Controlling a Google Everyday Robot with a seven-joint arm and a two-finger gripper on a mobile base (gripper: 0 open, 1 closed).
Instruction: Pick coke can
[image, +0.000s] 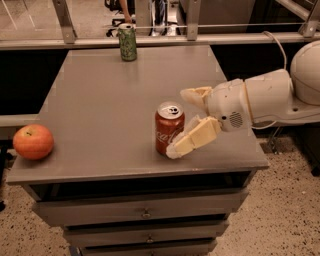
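The red coke can (168, 128) stands upright near the front edge of the grey table (110, 105), right of centre, with its silver top and pull tab showing. My gripper (182, 121) reaches in from the right at can height. It is open, with one cream finger (194, 138) at the can's near side and the other finger (196, 94) behind it to the right. The can sits at the mouth of the jaws, which have not closed on it.
A green can (127, 42) stands at the table's far edge. A red apple (33, 141) sits at the front left corner. Drawers are below the tabletop. A rail and glass run behind the table. My white arm (270, 100) spans the right side.
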